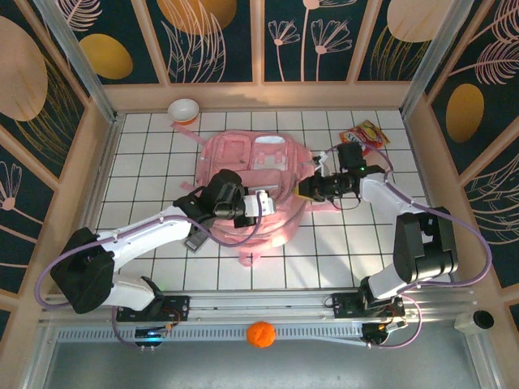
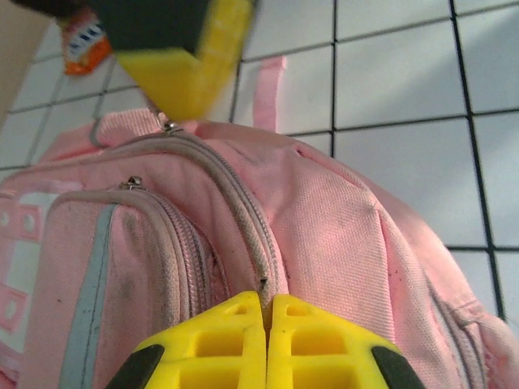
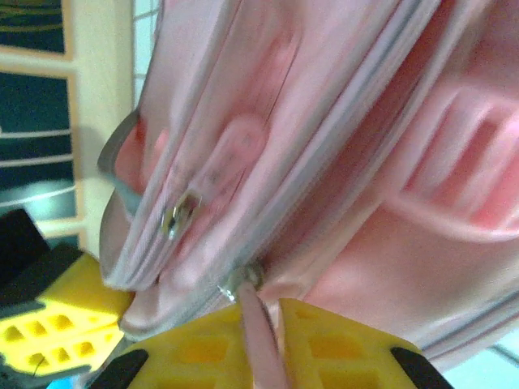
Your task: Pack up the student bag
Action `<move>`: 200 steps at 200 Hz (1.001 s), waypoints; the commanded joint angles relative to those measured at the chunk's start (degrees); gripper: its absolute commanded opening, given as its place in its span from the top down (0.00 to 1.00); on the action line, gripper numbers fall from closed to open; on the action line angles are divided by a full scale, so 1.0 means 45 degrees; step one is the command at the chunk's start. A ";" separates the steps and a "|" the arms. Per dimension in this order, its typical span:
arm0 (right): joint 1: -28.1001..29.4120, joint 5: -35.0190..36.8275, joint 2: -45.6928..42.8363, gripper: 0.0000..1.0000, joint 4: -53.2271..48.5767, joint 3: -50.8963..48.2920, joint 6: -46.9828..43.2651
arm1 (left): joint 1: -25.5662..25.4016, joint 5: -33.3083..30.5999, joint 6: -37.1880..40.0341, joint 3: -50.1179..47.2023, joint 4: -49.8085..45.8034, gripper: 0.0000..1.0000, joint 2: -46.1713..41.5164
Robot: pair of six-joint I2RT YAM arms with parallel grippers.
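One pink backpack [image 1: 243, 154] lies in the middle of the table [image 1: 146, 162], its main zip looking shut, so packing seems nearly finished. The left gripper [image 2: 268, 304] has its jaws pressed together at the zip seam, and the right gripper [image 3: 261, 320] pinches a pink pull tab [image 3: 253, 306]. One bowl [image 1: 184, 109], two snack packets [image 1: 366, 132] and one orange ball [image 1: 260, 333] remain outside.

From my screen I see a white tiled table [image 1: 357, 251] with dark grid lines and a wooden rim. A pink bag [image 1: 243, 162] lies flat on its middle. A bowl [image 1: 184, 109] stands at the far edge, left of centre, and snack packets [image 1: 365, 134] lie in the far right corner. A small dark thing [image 1: 195, 241] lies just beside the bag's near left side. An orange ball [image 1: 260, 333] rests on the grey ledge [image 1: 97, 356] nearest me.
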 commanded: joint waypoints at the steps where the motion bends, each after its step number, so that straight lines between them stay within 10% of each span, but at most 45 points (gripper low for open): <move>1: -0.0473 0.0817 -0.0406 0.84 0.1587 -0.0319 0.0463 | 0.0120 0.0550 0.0241 -0.0014 -0.1483 1.00 -0.0246; 39: -0.0436 0.0727 -0.0530 0.90 0.1815 -0.0679 0.0691 | 0.0120 0.0537 0.0102 0.0064 -0.1414 1.00 -0.0240; 84: 0.0134 0.2345 -0.1208 0.64 0.1250 -0.1111 -0.0085 | 0.0132 0.0606 0.0077 -0.0017 -0.1356 1.00 -0.0499; 149: 0.0732 0.2550 -0.4516 0.57 0.5058 -0.3069 -0.6806 | 0.1381 0.1926 -0.0588 -0.0949 -0.0603 1.00 -0.2400; 200: 0.1972 0.2231 -0.2689 0.53 0.1860 -0.1875 -1.2767 | 0.1607 0.2168 -0.0370 -0.1487 -0.0247 1.00 -0.2821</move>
